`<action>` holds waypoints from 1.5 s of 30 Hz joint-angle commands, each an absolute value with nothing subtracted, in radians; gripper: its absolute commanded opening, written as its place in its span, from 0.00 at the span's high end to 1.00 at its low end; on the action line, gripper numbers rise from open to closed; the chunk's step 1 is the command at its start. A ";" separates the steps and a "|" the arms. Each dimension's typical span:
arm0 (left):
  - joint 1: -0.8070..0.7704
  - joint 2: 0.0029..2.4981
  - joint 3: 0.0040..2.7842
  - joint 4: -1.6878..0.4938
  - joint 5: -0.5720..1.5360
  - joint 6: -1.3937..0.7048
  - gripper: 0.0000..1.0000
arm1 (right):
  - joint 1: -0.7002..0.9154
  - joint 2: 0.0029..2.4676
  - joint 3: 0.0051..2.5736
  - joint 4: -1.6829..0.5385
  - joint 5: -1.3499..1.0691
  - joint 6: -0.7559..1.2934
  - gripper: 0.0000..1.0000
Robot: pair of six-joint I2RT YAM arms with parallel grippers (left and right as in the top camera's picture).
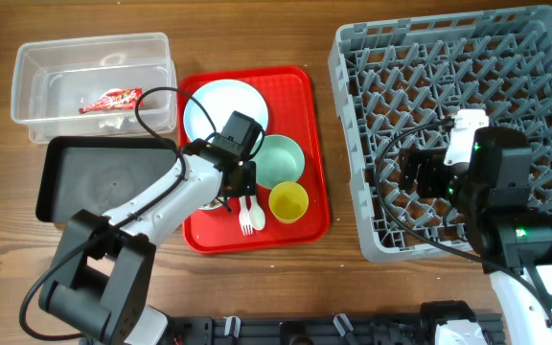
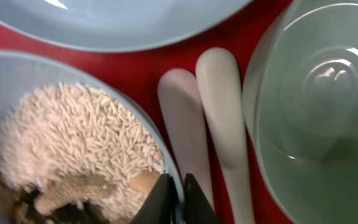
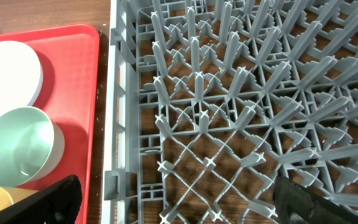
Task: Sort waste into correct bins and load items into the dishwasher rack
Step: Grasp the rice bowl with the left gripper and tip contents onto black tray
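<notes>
My left gripper [image 1: 230,186] [image 2: 178,200] is shut on the rim of the light blue bowl [image 2: 17,74], which holds rice-like brownish-white food scraps [image 2: 73,137]. In the overhead view my arm mostly hides that bowl. Beside it on the red tray [image 1: 305,86] lie the white fork [image 1: 245,219] and spoon [image 1: 256,211], the mint green bowl [image 1: 281,160], the yellow cup [image 1: 288,202] and the pale blue plate [image 1: 220,103]. The red wrapper [image 1: 110,99] lies in the clear tub [image 1: 94,43]. My right gripper [image 1: 408,172] [image 3: 179,205] is open and empty above the grey dishwasher rack [image 1: 458,57].
The black tray [image 1: 103,182] sits in front of the clear tub, left of the red tray. A pale crumpled shape lies next to the wrapper in the tub. The rack's left wall [image 3: 114,124] stands close to the red tray's right edge.
</notes>
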State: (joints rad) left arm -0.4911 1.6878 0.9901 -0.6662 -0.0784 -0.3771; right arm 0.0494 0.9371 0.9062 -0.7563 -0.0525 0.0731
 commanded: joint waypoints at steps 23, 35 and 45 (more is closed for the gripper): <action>0.492 1.641 1.097 -0.882 1.080 0.101 0.96 | 0.045 0.937 0.925 -0.760 -0.070 0.056 0.00; 0.681 1.827 1.097 -0.949 1.577 -0.142 0.96 | 0.045 0.937 0.925 -0.760 -0.070 0.055 0.00; 0.678 1.819 1.097 -0.955 1.549 -0.035 0.96 | 0.045 0.937 0.925 -0.760 -0.070 0.056 0.00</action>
